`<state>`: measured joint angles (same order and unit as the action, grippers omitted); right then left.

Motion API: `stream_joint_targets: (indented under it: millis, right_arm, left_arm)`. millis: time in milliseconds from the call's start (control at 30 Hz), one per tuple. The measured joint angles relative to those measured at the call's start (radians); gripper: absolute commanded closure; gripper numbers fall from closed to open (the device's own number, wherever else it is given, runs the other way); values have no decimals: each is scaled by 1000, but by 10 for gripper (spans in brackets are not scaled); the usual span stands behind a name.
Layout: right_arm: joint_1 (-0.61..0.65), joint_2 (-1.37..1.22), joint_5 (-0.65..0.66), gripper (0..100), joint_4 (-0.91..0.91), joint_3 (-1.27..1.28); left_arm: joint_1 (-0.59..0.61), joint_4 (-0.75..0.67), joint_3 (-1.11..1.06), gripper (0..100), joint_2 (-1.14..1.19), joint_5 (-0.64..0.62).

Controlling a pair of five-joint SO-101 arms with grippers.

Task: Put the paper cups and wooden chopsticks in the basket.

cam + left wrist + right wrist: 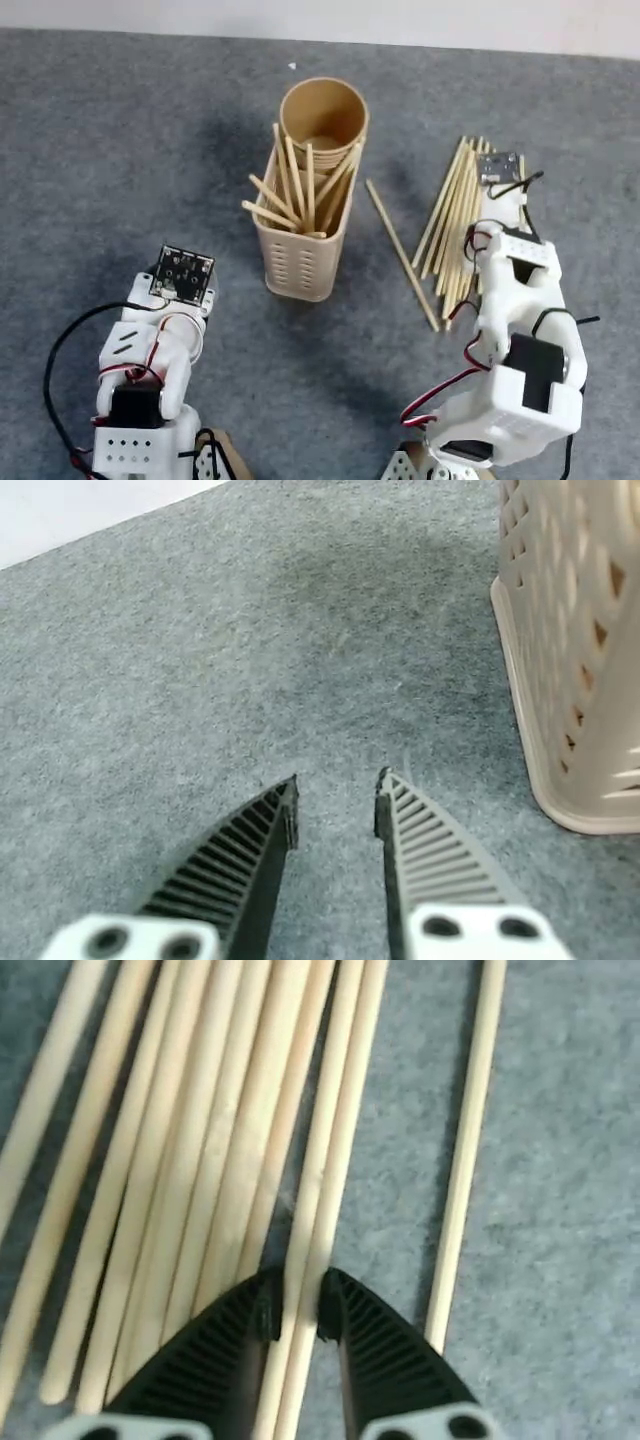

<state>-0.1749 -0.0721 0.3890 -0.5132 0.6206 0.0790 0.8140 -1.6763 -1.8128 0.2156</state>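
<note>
A beige slotted basket [300, 268] stands mid-table holding several wooden chopsticks [300, 195] and, at its far end, a brown paper cup [323, 115]. To its right a pile of loose chopsticks [455, 225] lies on the mat, with a single chopstick [400, 255] lying apart nearer the basket. My right gripper [297, 1295] is down on that pile [200, 1160], fingers pinched on two chopsticks [320, 1175]. My left gripper [335, 785] hangs open over bare mat, with the basket wall [575, 680] just beside it.
The grey felt mat [120, 150] covers the table and lies bare to the left and behind the basket. The left arm [150, 350] sits at the front left. The right arm [520, 300] stretches over the near end of the chopstick pile.
</note>
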Motion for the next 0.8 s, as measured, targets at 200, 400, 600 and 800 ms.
stream_joint_targets:
  millis: [200,400,600,800]
  right_arm:
    - [8,276,-229,994,0,0]
    - [140,730,-341,994,0,0]
    - [384,1010,-341,956,0,0]
    - [637,1054,-342,996,49,11]
  left_arm:
    - [0,0,0,840,0,0]
    - [0,0,0,840,0,0]
    - [0,0,0,841,0,0]
    - [0,0,0,841,0,0]
